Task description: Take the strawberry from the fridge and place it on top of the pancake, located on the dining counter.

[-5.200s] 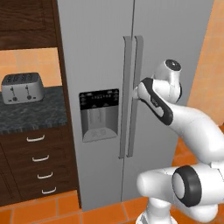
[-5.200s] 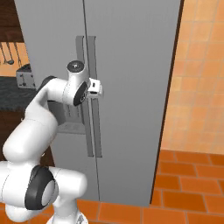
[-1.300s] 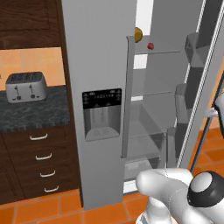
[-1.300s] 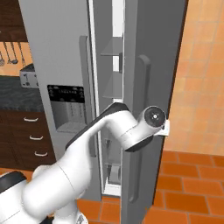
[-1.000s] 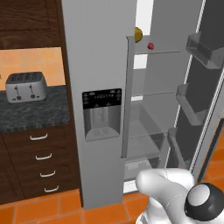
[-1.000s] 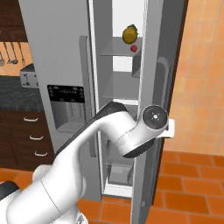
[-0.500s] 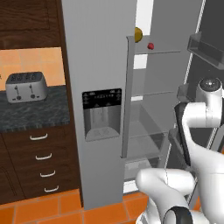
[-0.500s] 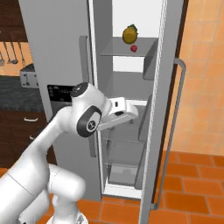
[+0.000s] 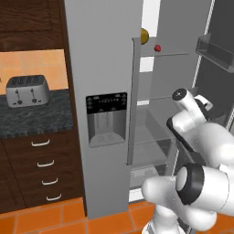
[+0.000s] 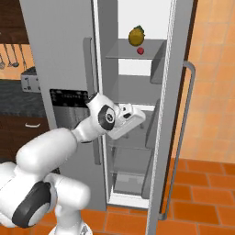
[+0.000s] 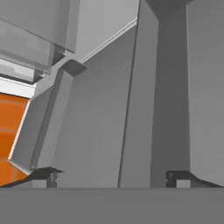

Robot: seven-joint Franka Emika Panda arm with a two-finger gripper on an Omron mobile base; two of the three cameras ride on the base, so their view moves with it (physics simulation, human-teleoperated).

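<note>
Down at mid-height inside the opened fridge (image 10: pixel 64 55), the gripper (image 11: pixel 113 175) has its jaws spread wide with nothing between them, just pointing at bare grey inner walls and a slice of orange floor (image 11: pixel 8 131) off to one side of the hand view. From the right base view you can see the white hand reaching past the edge of the closed left door, the one with the black water dispenser panel (image 10: pixel 69 98), into the right compartment, about level with the middle shelves. The right-hand door (image 10: pixel 172 114) is swung out toward the camera with its long handle showing. The strawberry (image 10: pixel 140 50) is well above the hand, sitting on the top shelf (image 10: pixel 124 56) near its front edge, just beside and slightly below a bigger yellow-brown fruit (image 10: pixel 135 36); left base view shows the same berry (image 9: pixel 157 47) up top too. Off to the left there's a toaster (image 9: pixel 26 90) on a dark wall counter (image 9: pixel 36 119) over wooden drawers (image 9: pixel 43 169).
</note>
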